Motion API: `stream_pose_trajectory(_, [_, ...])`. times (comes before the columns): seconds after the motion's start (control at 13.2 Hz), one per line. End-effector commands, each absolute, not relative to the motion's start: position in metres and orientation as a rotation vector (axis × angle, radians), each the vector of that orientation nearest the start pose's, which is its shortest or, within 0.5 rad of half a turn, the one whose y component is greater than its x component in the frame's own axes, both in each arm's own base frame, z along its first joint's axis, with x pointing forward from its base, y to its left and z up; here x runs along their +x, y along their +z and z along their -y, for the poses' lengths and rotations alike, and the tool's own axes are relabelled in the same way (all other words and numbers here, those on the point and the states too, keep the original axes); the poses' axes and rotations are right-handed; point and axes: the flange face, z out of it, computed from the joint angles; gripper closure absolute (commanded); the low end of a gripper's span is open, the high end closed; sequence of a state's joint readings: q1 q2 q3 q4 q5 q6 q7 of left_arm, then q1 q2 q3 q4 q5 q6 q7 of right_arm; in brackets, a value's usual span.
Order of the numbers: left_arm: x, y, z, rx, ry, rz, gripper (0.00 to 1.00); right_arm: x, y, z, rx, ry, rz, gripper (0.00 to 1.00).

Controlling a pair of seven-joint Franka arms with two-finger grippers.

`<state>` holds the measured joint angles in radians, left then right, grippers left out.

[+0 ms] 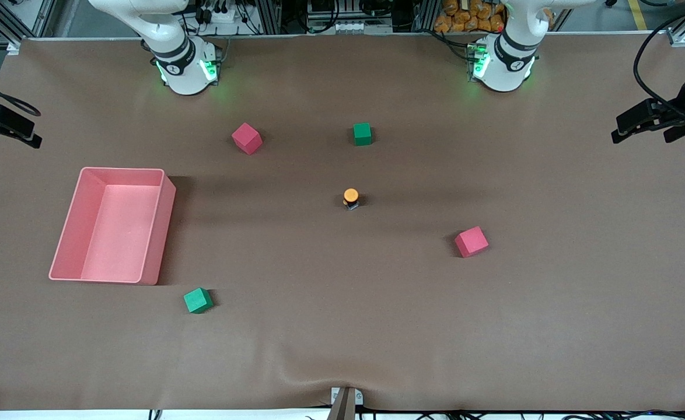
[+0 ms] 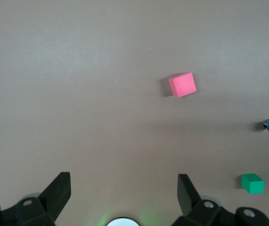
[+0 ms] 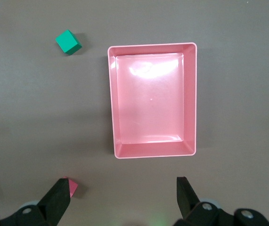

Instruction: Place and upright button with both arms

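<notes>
Upright, the button [image 1: 350, 198] stands cap-up on the table [image 1: 342, 326], both grippers [image 2: 124, 188] [image 3: 123, 190] spread wide, holding nothing.

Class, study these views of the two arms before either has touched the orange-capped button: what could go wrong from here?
1. The button is tiny, smaller than the cubes, so an open pincer closing on it may tip it or knock it away.
2. In the left wrist view it sits at the very edge, so the left pincer may lose sight of it.
3. The right pincer is over the pink tray; its view lacks the button, and it could mistake the green cube for it.
</notes>
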<state>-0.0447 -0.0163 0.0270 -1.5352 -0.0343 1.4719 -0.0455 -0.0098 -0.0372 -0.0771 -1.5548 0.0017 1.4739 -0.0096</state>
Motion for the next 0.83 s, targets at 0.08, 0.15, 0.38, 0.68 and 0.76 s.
stream_pose_trajectory(0.08, [0.5411, 0.6439, 0.0125, -3.128, 0.022, -0.121, 0.0, 0.5314, 0.6482, 0.0496, -3.132, 0.069, -0.132, 0.0])
stream_pose_trajectory(0.15, [0.5416, 0.6437, 0.012, -3.131, 0.022, -0.112, 0.0, 0.5313, 0.6482, 0.0504, -3.132, 0.069, -0.134, 0.0])
stream_pose_trajectory(0.38, [0.5418, 0.6428, 0.015, -3.128, 0.026, -0.109, 0.0, 0.5313, 0.6482, 0.0504, -3.132, 0.069, -0.137, 0.0])
stream_pose_trajectory(0.68, [0.5445, 0.638, 0.0199, -3.125, 0.045, -0.008, 0.0, 0.5313, 0.6482, 0.0502, -3.13, 0.069, -0.136, 0.0])
stream_pose_trajectory(0.76, [0.544, 0.6388, 0.0209, -3.127, 0.042, -0.011, 0.0, 0.5313, 0.6482, 0.0502, -3.13, 0.069, -0.134, 0.0])
